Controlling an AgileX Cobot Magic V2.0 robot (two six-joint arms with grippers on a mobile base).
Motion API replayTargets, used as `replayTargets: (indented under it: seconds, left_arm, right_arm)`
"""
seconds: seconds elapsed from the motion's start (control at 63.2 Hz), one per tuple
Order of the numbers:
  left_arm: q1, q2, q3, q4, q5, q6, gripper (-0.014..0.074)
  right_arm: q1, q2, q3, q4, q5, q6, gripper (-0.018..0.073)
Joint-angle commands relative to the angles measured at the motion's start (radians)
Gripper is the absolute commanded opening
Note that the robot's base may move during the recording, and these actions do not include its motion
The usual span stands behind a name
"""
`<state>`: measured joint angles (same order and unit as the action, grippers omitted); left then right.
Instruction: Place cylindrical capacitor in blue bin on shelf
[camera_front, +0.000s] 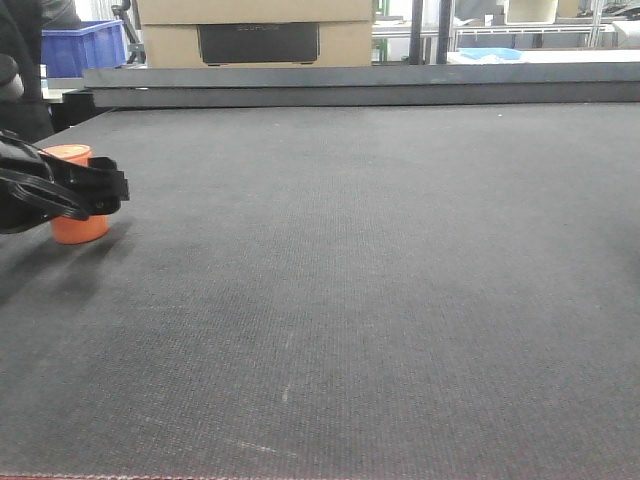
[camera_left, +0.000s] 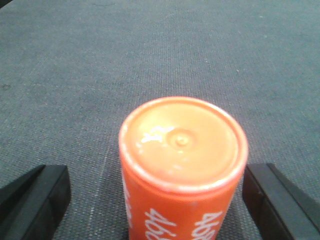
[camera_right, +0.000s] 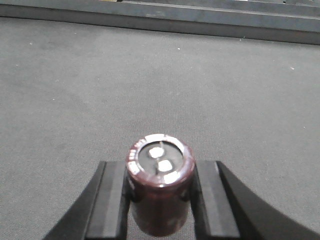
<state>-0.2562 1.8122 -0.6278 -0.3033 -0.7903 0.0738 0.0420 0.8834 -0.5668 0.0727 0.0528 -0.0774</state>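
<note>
Clamping down hard in the right wrist view, your right gripper (camera_right: 161, 200) has its two black pads (camera_right: 114, 200) pressed against either side of the dark maroon capacitor (camera_right: 161, 172). It sits low and centre in that frame, upright, with two pale terminals on its top face. I cannot tell whether its base is on the mat or off it.

Now the front view: your left gripper (camera_front: 100, 192) is at the left edge, about mid-height, reaching around an orange cylinder (camera_front: 78, 228) that stands upright on the dark woven mat (camera_front: 350, 300). The left wrist camera shows those fingers (camera_left: 35, 200) spread apart. There is a clear strip of mat between the left one and the cylinder, while the right one is just beside it. White lettering runs down the cylinder's side.

Along the top of the front view, a ribbed blue crate (camera_front: 85, 45) sits upper left and a cardboard box (camera_front: 160, 45) top centre. Your right gripper and the capacitor do not appear in the front view.
</note>
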Motion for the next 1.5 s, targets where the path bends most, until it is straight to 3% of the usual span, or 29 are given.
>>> replayTargets:
  seconds: [0.0,0.111,0.221,0.348,0.459,0.585,0.727,0.854,0.996,1.297,1.487]
  left_arm:
    - [-0.006,-0.001,-0.006,0.002,-0.045,-0.008,0.0584]
    - [-0.006,-0.001,-0.006,0.002,-0.060,-0.008,0.0479]
    - [-0.006,-0.001,-0.006,0.002,-0.065,-0.008,0.0240]
    - [-0.006,-0.003,-0.006,0.002,-0.063,-0.008,-0.0104]
    - [-0.006,-0.050,-0.006,0.017,-0.015,-0.008,-0.0111]
    - [-0.006,-0.196,-0.011,0.114,0.103,-0.008,-0.0111]
    - [-0.006,-0.383,-0.115,0.152,0.444,-0.004,-0.0111]
    - [-0.006,-0.512,-0.265,0.244,0.748,0.005,-0.0111]
    - [-0.006,-0.608,-0.431,0.255,1.040,0.005,-0.0111]
    - [-0.006,-0.782,-0.577,0.303,1.488,-0.013,-0.0111]
    - [-0.006,-0.923,-0.577,0.446,1.657,-0.137,-0.0111]
  right_arm:
    - [0.002,-0.008,-0.003,-0.008,-0.037,-0.001,-0.0162]
    - [0.002,-0.008,-0.003,-0.008,-0.037,-0.001,-0.0162]
    - [0.002,-0.008,-0.003,-0.008,-0.037,-0.001,-0.0162]
    - [0.002,-0.008,-0.003,-0.008,-0.031,-0.001,-0.0162]
    - [0.002,-0.008,-0.003,-0.008,-0.020,-0.001,-0.0162]
    - [0.002,-0.008,-0.026,-0.008,0.040,-0.001,-0.0162]
    - [0.002,-0.008,-0.125,-0.008,0.199,-0.001,-0.0162]
    - [0.002,-0.008,-0.235,-0.008,0.316,-0.001,-0.0162]
    - [0.002,-0.008,-0.356,0.008,0.457,-0.001,-0.0162]
    - [0.002,-0.014,-0.522,0.086,0.647,-0.001,-0.0162]
    - [0.022,-0.041,-0.522,0.197,0.707,-0.058,-0.0162]
